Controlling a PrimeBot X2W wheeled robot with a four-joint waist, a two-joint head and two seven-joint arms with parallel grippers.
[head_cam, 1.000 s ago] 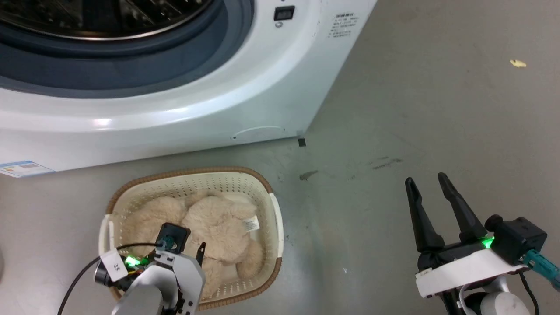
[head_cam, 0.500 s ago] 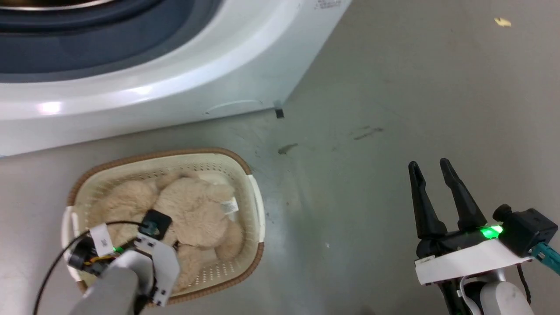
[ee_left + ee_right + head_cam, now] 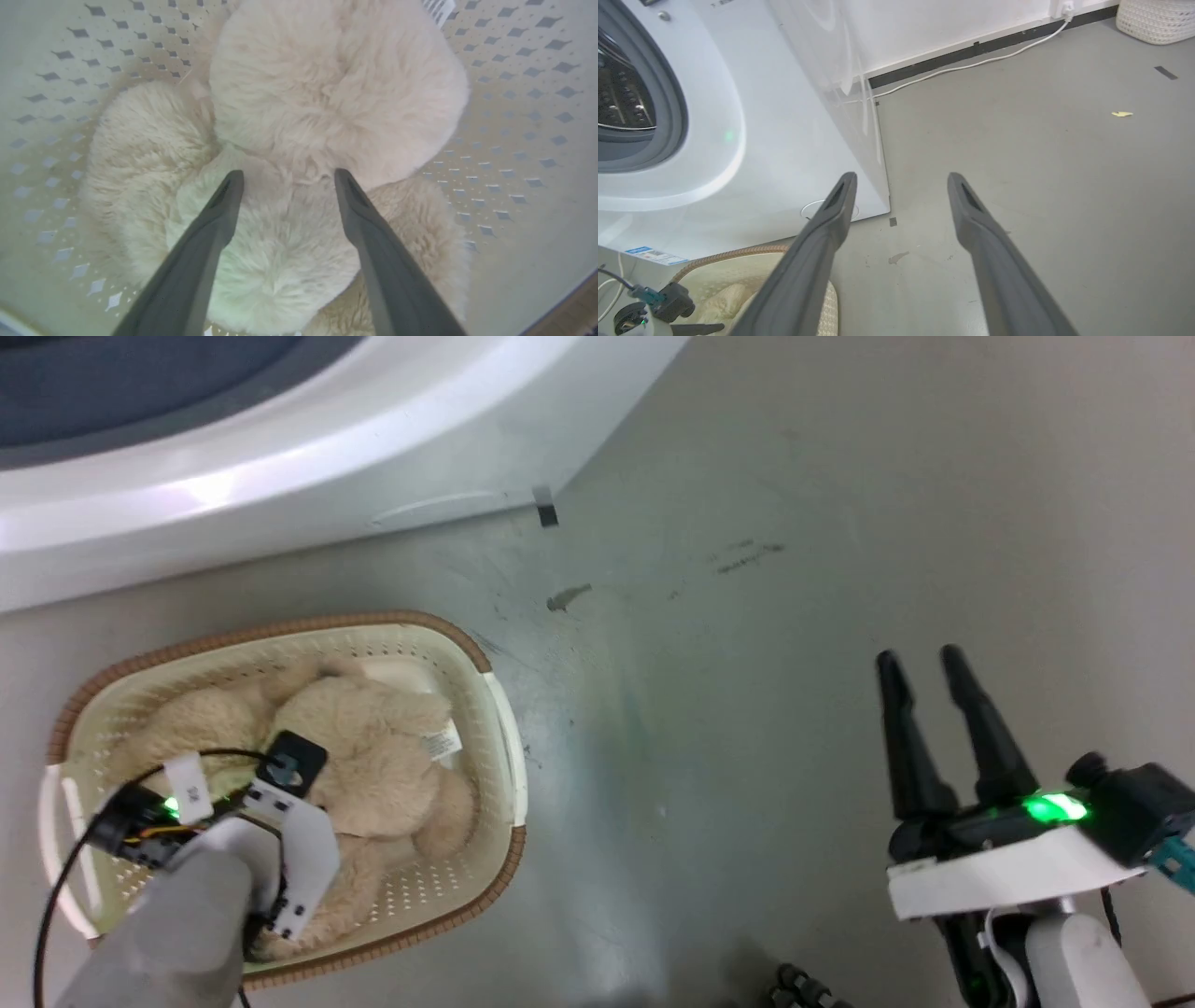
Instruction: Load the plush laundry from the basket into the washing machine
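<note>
The cream-beige plush laundry point(image 3: 373, 775) lies curled in the basket point(image 3: 392, 621), which stands on the floor in front of the washing machine point(image 3: 280, 476). My left arm reaches down into the basket from above. In the left wrist view my left gripper point(image 3: 285, 175) is open, its tips at the fur of the plush laundry point(image 3: 327, 93) and astride a rounded lump, with the perforated basket wall point(image 3: 514, 93) around it. My right gripper point(image 3: 920, 658) hovers open and empty over the bare floor at the right. The right gripper point(image 3: 901, 175) faces the washing machine point(image 3: 761, 116), whose steel drum point(image 3: 621, 93) shows.
The grey floor has dark stains point(image 3: 569, 597) near the washer's corner. In the right wrist view a white cable point(image 3: 971, 60) runs along the wall base, a white woven basket point(image 3: 1153, 21) stands far right, and a yellow scrap point(image 3: 1121, 113) lies on the floor.
The head camera has tilted down, so the washer slid up and the basket shifted left in the picture. My left arm stays over the basket, sunk lower toward the plush. The right gripper has moved slightly.
</note>
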